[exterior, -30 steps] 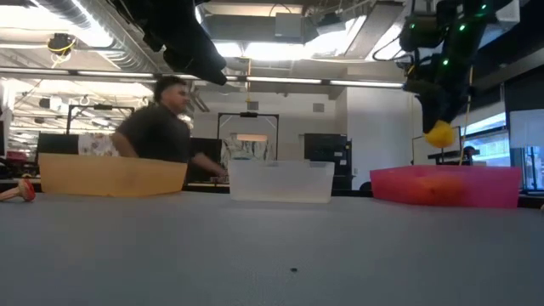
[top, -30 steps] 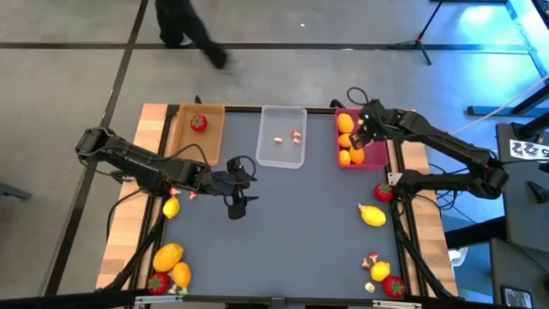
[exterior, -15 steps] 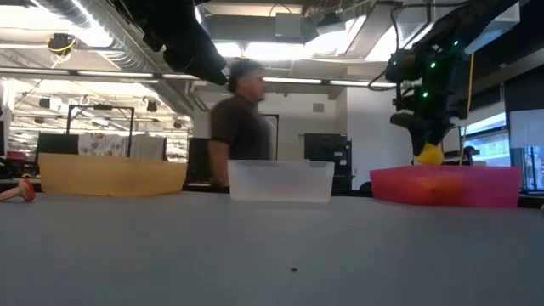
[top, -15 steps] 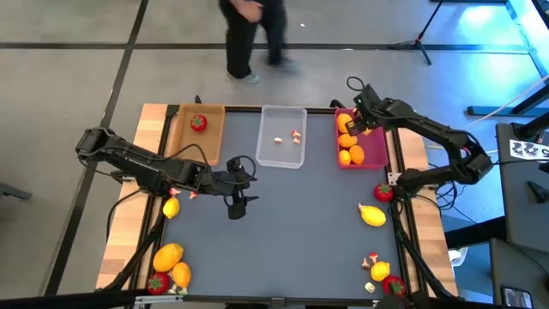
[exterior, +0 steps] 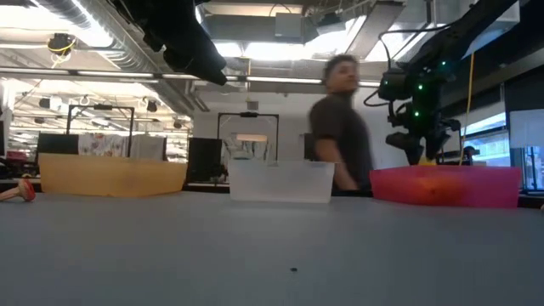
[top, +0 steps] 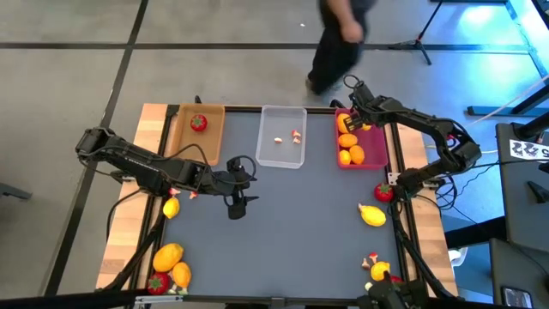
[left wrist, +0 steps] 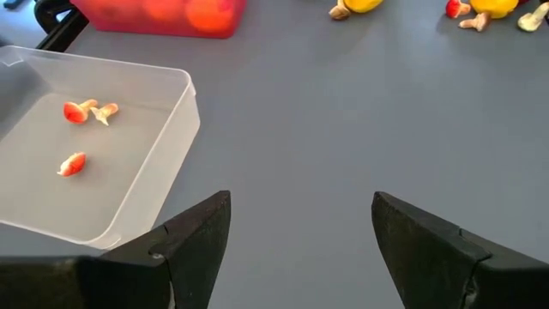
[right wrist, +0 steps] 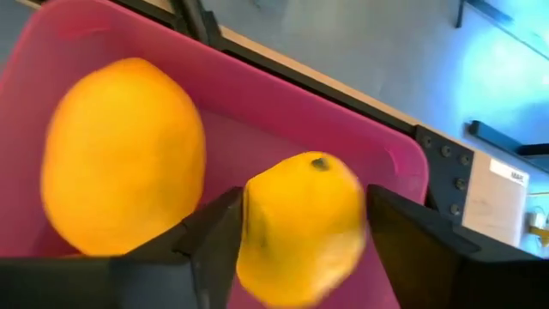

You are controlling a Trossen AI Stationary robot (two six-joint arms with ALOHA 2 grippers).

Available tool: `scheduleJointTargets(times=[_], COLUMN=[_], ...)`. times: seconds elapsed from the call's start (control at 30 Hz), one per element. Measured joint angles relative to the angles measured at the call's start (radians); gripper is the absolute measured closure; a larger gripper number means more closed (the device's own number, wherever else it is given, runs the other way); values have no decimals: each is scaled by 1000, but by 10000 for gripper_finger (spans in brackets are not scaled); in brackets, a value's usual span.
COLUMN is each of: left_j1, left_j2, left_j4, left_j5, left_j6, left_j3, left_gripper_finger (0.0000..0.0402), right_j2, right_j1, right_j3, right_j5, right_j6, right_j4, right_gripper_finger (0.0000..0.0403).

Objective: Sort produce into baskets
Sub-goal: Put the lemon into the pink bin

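High view: right gripper [top: 353, 118] has moved from mid-tray to the far end of the pink tray [top: 377, 160], which holds several orange fruits. Left gripper [top: 235, 204] is unchanged, over bare table near the clear tray [top: 268, 160].

Low view: the yellow fruit, earlier hanging clear above the pink tray, has dropped to rim level.

Left wrist view: fingers wide apart, holding nothing.

Right wrist view: yellow lemon [right wrist: 300, 225] sits between the parting fingers [right wrist: 210, 245] above the tray floor; release looks underway, grip uncertain.

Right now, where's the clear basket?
High view: the clear basket sits at the table's far edge, centre, between the tan basket on its left and the pink basket.
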Motion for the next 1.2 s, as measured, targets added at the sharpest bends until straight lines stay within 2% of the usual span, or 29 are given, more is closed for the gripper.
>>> scheduleJointTargets(times=[0.2, 0.4, 0.57, 0.7, 0.87, 1.03, 1.2], left_j1=[0, 0, 1, 2, 1, 5, 8], left_j2=[0, 0, 0, 0, 0, 1, 1], left_j4=[0, 0, 0, 0, 0, 0, 0], left_j5=[-2, -2, -2, -2, -2, -2, -3], left_j6=[0, 0, 0, 0, -6, -6, -5], left_j3=[0, 0, 0, 0, 0, 0, 0], left_gripper_finger=[123, 123, 123, 123, 123, 123, 123], right_j2=[1, -31, -110, -175, -237, -251, -251], right_j1=[1, 9, 76, 180, 356, 549, 728], right_j3=[0, 0, 0, 0, 0, 0, 0], right_j5=[-36, -91, -104, -122, -199, -282, -332], right_j6=[-2, -2, -1, 32, 116, 216, 321], right_j4=[-30, -112, -184, -270, -394, -479, -492], right_gripper_finger=[120, 114, 114, 114, 113, 113, 113])
